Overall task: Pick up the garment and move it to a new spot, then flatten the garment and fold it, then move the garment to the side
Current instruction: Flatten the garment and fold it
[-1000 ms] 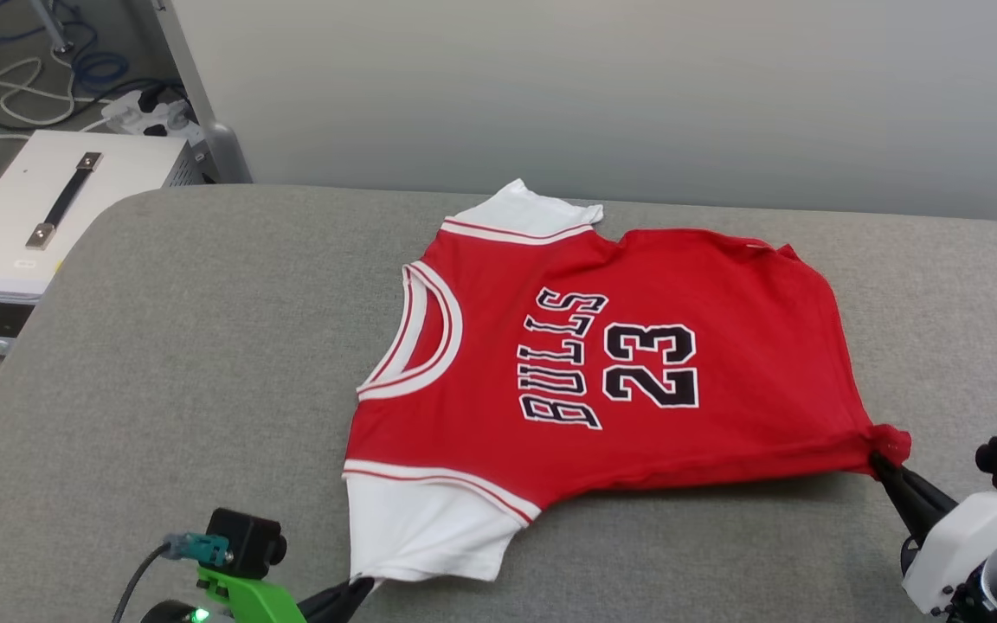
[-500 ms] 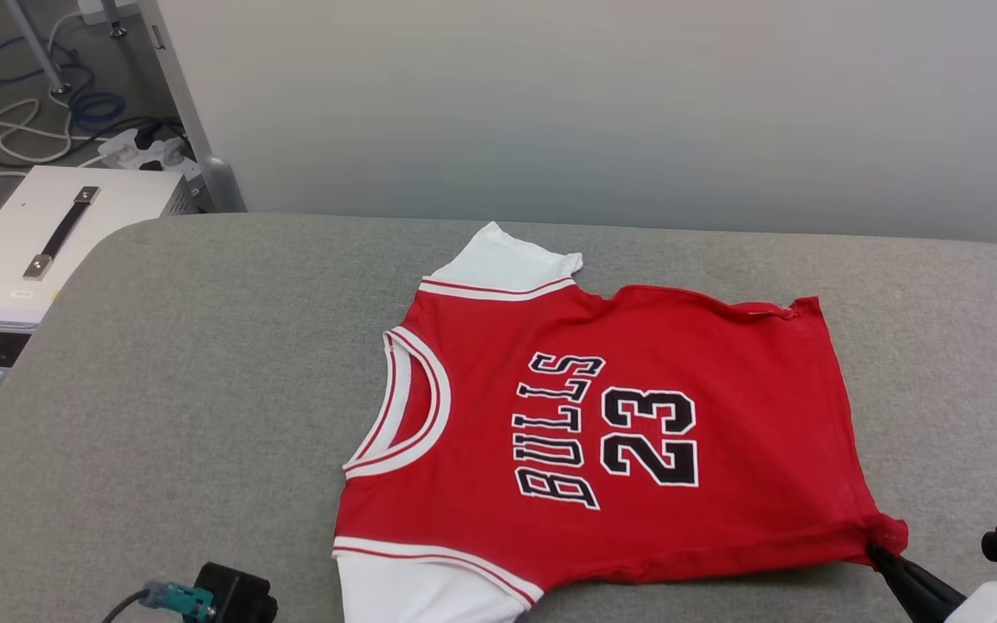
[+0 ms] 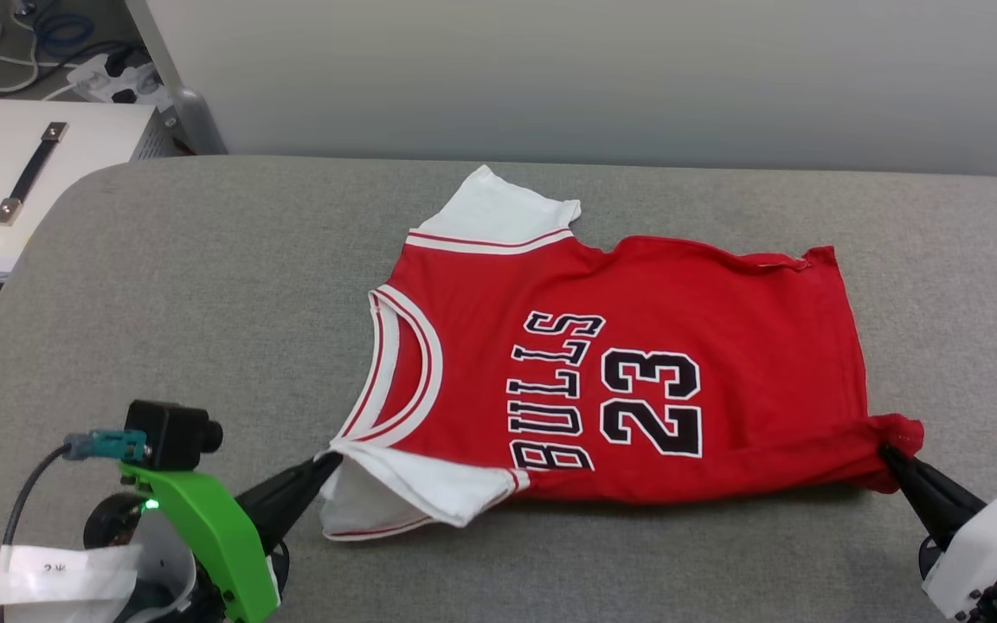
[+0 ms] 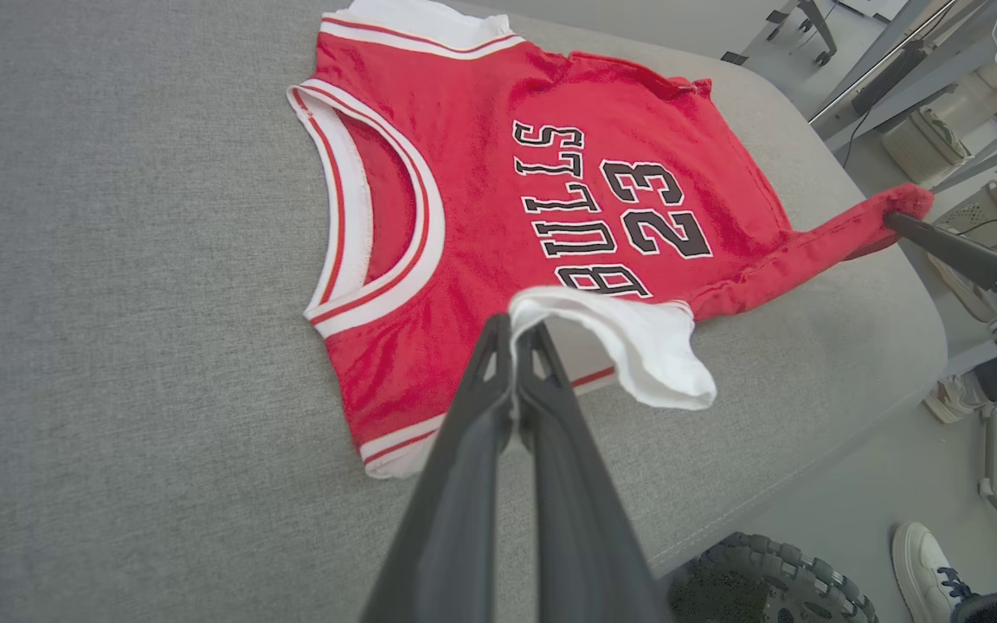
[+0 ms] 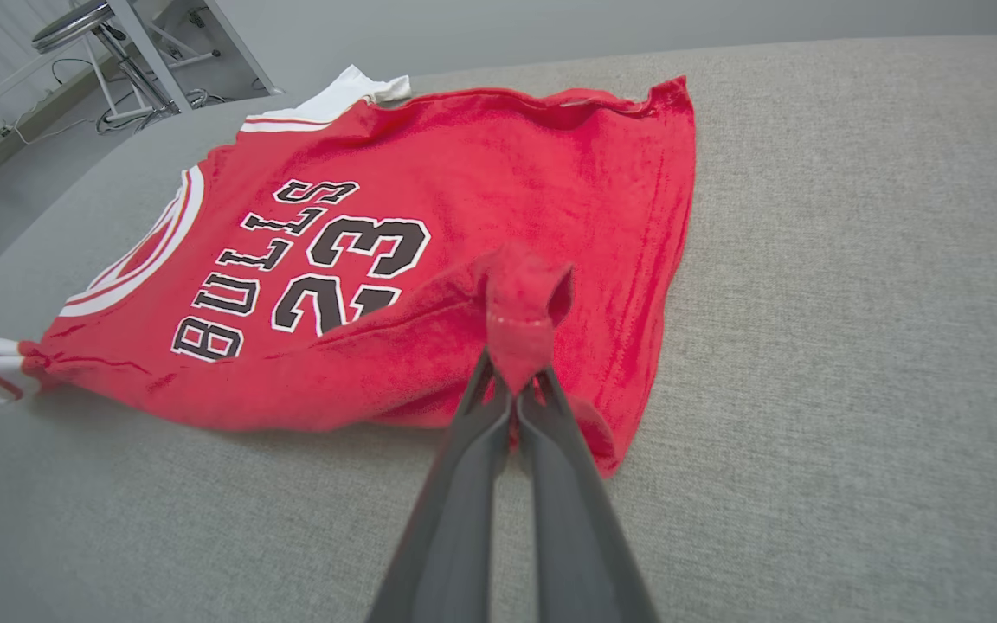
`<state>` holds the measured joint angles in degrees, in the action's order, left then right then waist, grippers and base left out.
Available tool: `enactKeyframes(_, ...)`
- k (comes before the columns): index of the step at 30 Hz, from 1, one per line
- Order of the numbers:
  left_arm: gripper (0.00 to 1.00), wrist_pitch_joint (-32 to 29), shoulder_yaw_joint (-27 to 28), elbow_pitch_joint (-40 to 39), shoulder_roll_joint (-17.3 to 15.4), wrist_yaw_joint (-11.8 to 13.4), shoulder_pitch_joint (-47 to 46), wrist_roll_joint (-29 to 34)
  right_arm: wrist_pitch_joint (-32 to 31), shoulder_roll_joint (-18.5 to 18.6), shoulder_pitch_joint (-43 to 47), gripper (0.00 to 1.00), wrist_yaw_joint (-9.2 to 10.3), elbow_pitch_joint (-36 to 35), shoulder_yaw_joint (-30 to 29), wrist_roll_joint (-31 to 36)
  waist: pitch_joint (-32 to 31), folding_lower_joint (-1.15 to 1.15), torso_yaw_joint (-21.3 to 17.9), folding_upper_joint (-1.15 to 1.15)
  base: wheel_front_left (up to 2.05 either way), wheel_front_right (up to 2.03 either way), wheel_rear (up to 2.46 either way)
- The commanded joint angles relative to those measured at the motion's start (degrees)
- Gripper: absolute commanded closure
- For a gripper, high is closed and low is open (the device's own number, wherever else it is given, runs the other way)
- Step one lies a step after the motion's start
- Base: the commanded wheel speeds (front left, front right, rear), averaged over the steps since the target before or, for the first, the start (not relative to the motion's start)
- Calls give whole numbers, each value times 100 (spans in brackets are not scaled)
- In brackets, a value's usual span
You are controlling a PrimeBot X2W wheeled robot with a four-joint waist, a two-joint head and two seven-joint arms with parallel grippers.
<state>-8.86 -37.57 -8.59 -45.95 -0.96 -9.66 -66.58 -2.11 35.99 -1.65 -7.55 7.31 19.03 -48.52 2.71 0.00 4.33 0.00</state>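
At the far left a white box (image 3: 31,164) with a black handle stands on the floor beside the grey padded table (image 3: 161,285). Next comes the left gripper (image 3: 331,461), its fingers pinched tight on the edge of the near white sleeve (image 3: 412,489), which is raised and curled over on itself. The shirt (image 3: 680,294) lies front up in the middle of the table, collar to the left and hem to the right, with the far sleeve flat toward the wall. At the right the right gripper (image 3: 888,452) is clamped on the near hem corner (image 3: 901,433), bunched into a small knot, and the near edge is drawn into a ridge between the two grips.

Each grip seems to hold only a scrap of cloth, so a hard pull apart or an uneven lift could let a corner slip free. The curled sleeve could get trapped inside the fold. If one arm leads the other, the fold line would likely run crooked across the lettering.
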Motion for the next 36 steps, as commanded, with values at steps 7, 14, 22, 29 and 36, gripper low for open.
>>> enactKeyframes(7,100,-98,115,695,366,-195,-941,76,-462,-244,-550,100,6,78,-194,280,588,0,-168,0,0,0,0)
enactKeyframes(14,100,-336,39,1659,641,-383,-1791,214,-647,-519,-972,100,6,335,-231,501,953,0,-316,0,0,0,0)
enactKeyframes(22,100,-483,-285,2761,879,-529,-2527,657,-687,-797,-1339,100,6,733,-248,761,1236,0,-444,0,0,0,0)
enactKeyframes(29,0,22,-483,3582,1233,-586,-2844,1058,-690,-1106,-1591,0,6,1222,-346,1019,1269,0,-485,0,0,0,0)
enactKeyframes(36,0,907,-343,4068,1636,-461,-2754,1139,-548,-1190,-1602,0,6,1281,-404,1277,908,0,-424,0,0,0,0)
